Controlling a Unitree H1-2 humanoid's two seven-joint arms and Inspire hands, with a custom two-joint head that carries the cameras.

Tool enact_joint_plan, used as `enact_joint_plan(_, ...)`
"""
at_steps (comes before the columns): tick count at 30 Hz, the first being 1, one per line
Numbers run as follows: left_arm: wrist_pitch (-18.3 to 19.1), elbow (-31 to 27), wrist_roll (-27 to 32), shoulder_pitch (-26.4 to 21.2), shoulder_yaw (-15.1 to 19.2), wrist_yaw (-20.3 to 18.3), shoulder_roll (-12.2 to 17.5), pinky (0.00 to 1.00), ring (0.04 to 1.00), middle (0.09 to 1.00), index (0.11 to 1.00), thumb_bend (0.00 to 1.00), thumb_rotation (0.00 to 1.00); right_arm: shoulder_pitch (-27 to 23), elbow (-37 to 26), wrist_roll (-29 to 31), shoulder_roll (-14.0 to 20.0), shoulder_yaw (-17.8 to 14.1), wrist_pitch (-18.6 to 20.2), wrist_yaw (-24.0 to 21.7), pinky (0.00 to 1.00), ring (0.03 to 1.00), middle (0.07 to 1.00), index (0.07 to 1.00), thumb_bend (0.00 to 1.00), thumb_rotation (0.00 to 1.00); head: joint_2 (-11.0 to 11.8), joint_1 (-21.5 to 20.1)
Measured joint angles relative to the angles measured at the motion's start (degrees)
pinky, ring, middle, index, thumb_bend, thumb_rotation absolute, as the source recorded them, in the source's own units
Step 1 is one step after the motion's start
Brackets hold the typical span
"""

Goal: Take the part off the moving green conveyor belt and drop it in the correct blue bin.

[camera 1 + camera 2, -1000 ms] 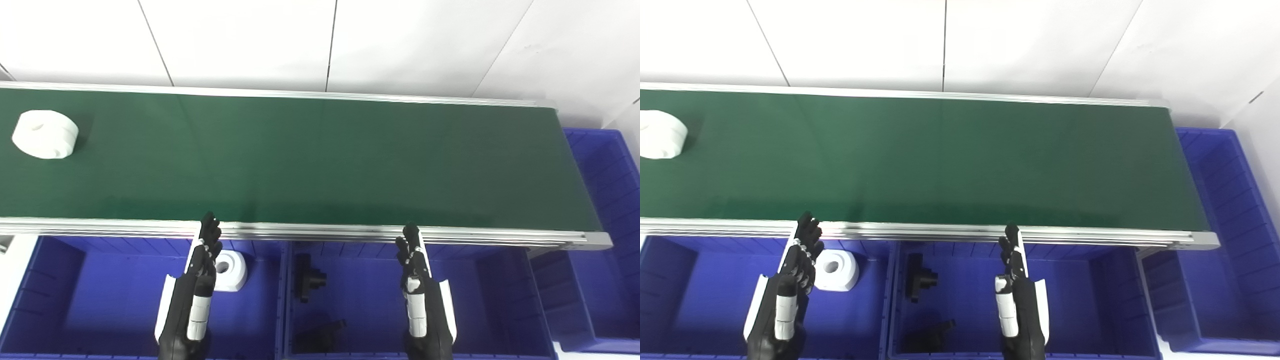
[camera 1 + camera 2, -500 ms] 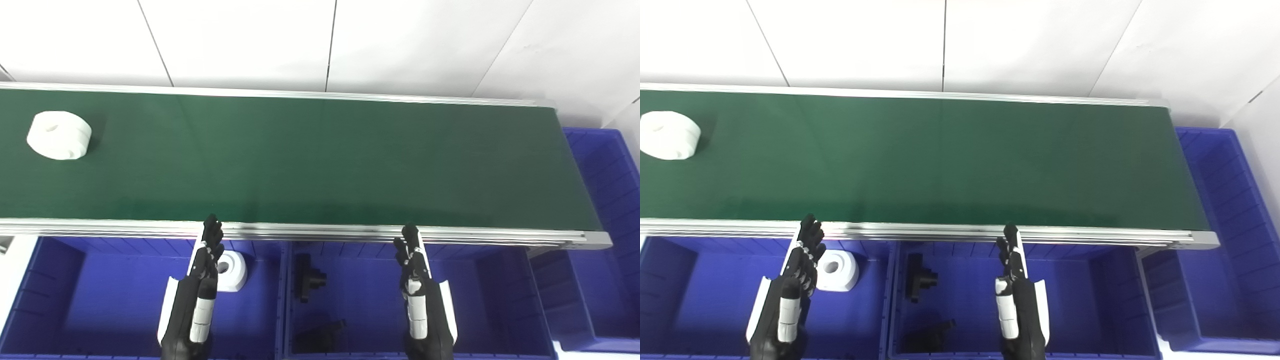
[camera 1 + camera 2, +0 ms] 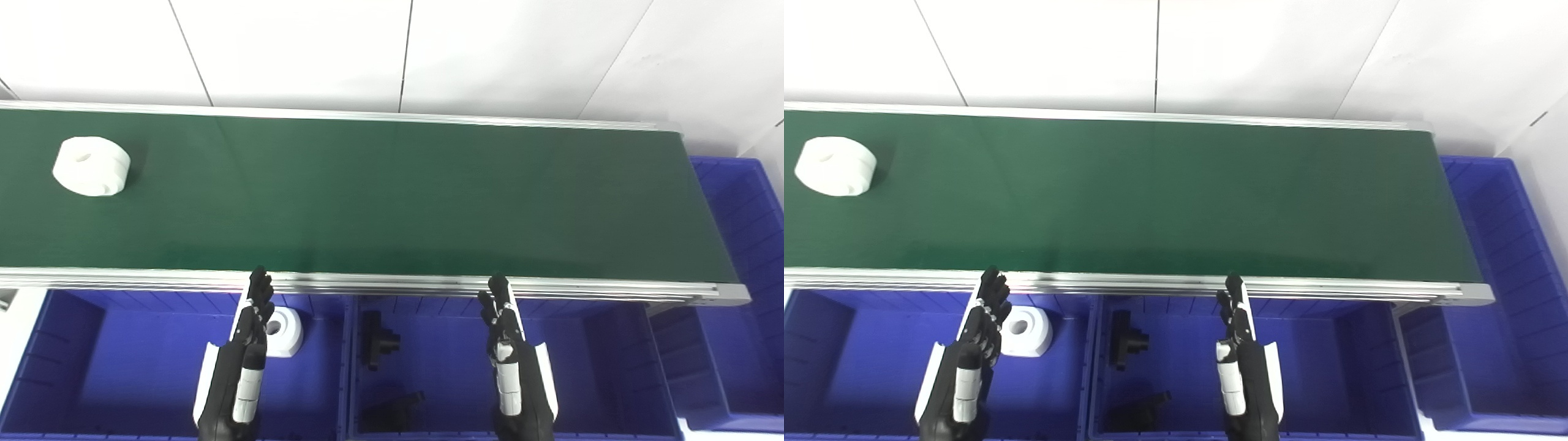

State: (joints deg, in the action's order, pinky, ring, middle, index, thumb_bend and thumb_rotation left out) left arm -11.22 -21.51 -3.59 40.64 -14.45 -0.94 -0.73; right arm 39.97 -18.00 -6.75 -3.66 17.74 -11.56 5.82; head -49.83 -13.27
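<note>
A white round part (image 3: 92, 166) with a centre hole lies on the green conveyor belt (image 3: 392, 196) at its far left; it also shows in the right eye view (image 3: 836, 166). My left hand (image 3: 245, 355) is open and empty, held above the left blue bin (image 3: 122, 367), fingertips near the belt's front rail. My right hand (image 3: 511, 361) is open and empty above the middle blue bin (image 3: 588, 367). Both hands are far from the part.
A white ring part (image 3: 285, 331) lies in the left bin. Two black parts (image 3: 376, 340) (image 3: 395, 411) lie in the middle bin. Another blue bin (image 3: 744, 245) stands at the belt's right end. An aluminium rail (image 3: 392, 285) edges the belt's front.
The white part has travelled to the right along the belt. My right hand has shifted slightly left; the left hand has barely moved.
</note>
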Motion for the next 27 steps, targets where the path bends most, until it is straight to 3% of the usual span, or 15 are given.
enact_joint_plan(27, 0.0, 0.1, -0.1, 0.0, -0.2, 0.0, 0.0, 1.0, 1.0, 1.0, 1.0, 0.67, 1.0, 0.0, 0.2, 0.6, 0.1, 0.0, 0.0, -0.4, 0.99, 0.97, 1.0, 1.0, 0.81, 0.97, 0.7, 1.1)
